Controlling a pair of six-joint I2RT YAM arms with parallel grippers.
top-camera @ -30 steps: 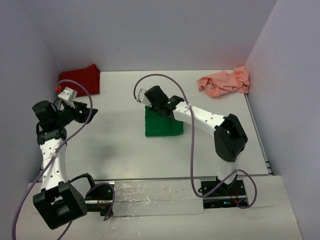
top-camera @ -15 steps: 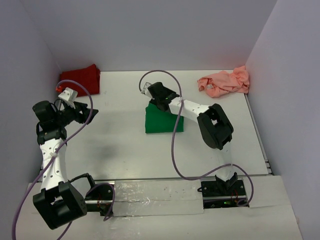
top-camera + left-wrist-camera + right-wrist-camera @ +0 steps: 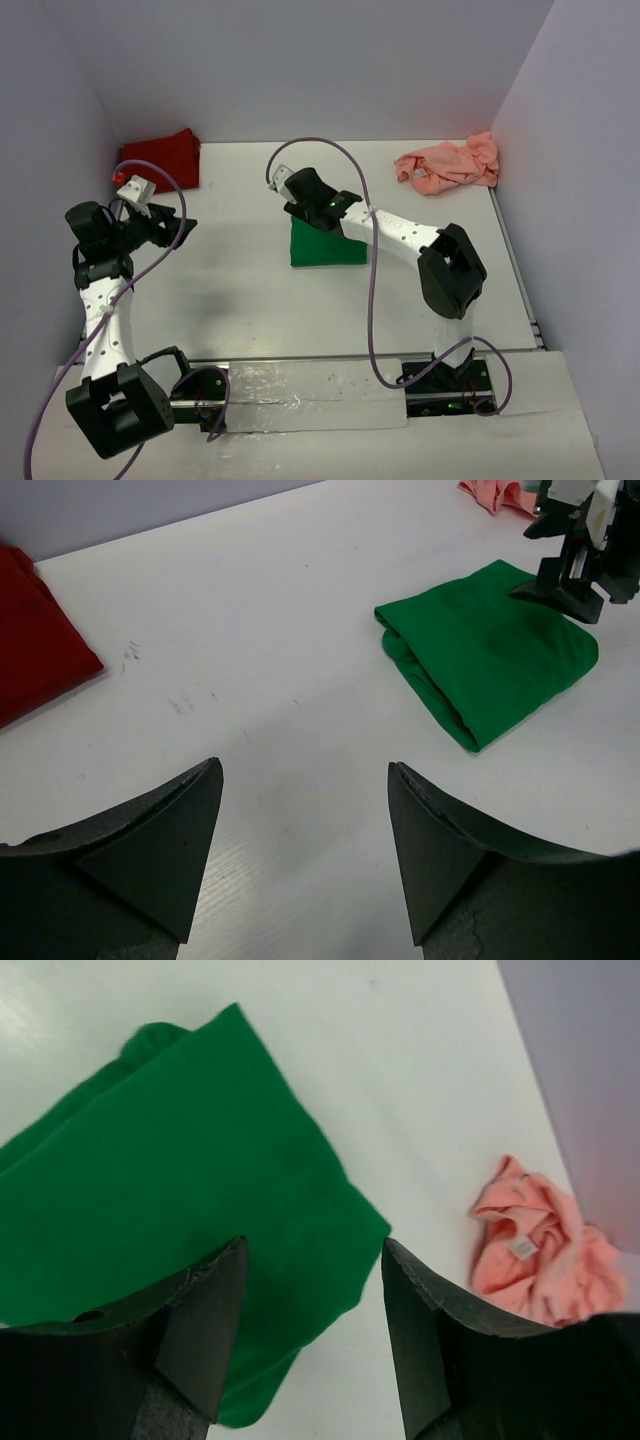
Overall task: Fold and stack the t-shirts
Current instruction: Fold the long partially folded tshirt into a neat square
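Green shirt [image 3: 320, 252] folded | right gripper [image 3: 312, 1260] released above it | left gripper [image 3: 303, 780] released | pink shirt [image 3: 540, 1245] tag: right wrist and top external

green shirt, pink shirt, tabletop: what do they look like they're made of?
green shirt: soft knit cloth, probably cotton; matte, with rounded edges at the folds.
pink shirt: same kind of cloth, matte, crumpled into soft creases, small sewn-in label showing.
tabletop: hard smooth white board, perhaps laminate; faint sheen, a few small scuff marks.

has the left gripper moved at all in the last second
No. The left gripper stays open in the same spot in the top view, just on the near side of the dark red shirt, no closer to it.
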